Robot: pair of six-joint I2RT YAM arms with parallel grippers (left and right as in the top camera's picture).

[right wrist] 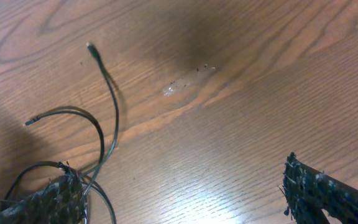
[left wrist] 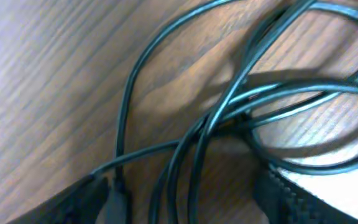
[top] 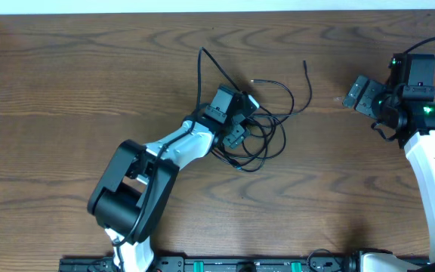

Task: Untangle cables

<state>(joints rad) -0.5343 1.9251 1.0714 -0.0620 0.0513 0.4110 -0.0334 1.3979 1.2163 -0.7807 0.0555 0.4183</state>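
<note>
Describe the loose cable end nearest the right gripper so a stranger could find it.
On the wooden table, a black cable tangle lies mid-table beneath the left gripper. One strand arcs out of its right side toward the far edge; its tip is the free end furthest right, clear of the loops.

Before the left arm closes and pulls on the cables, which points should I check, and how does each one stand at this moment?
1. Left gripper is placed over the cables: ok, its jaws stand apart with strands between them.
2. Only one strand lies between its jaws: not ok, several cross there.
3. Right gripper is open and empty: ok.
4. Right gripper is away from the knot: ok, the overhead view shows it off to the side.
5. Loose ends lie free on the table: ok, two show.
6. Which strand lies on top at the crossing: cannot tell, the close view is blurred.
</note>
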